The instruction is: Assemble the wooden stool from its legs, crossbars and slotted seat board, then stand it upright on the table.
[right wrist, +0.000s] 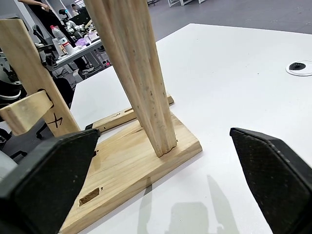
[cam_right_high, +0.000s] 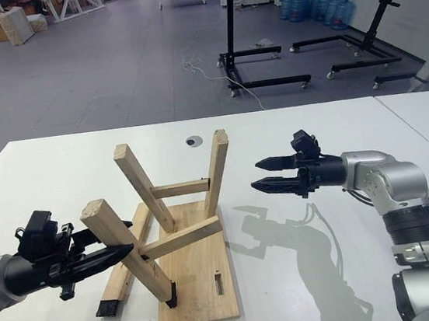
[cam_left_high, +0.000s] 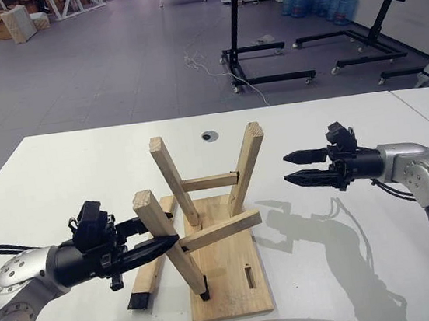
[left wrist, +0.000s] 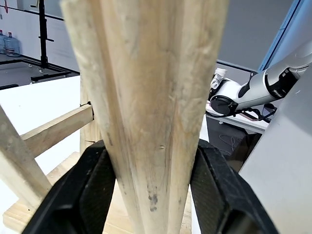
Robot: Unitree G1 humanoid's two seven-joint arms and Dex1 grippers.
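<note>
The stool stands upside down: its seat board [cam_left_high: 230,288] lies flat on the white table with three legs rising from it. My left gripper [cam_left_high: 166,246] is shut on the near leg [cam_left_high: 158,222], its black fingers [left wrist: 83,195] pressed against both sides of the wood [left wrist: 146,97]. A crossbar [cam_left_high: 219,230] runs from that leg to a free end on the right. A second crossbar [cam_left_high: 209,182] joins the two far legs. One loose leg [cam_left_high: 153,266] lies along the board's left edge. My right gripper [cam_left_high: 286,167] hovers open just right of the far right leg [right wrist: 131,73].
An empty slot [cam_left_high: 249,276] shows in the board's near right part. A round cable hole [cam_left_high: 209,136] sits in the table behind the stool. Bare table surface [cam_left_high: 351,253] stretches to the right. Black stands [cam_left_high: 264,52] are on the floor beyond the far edge.
</note>
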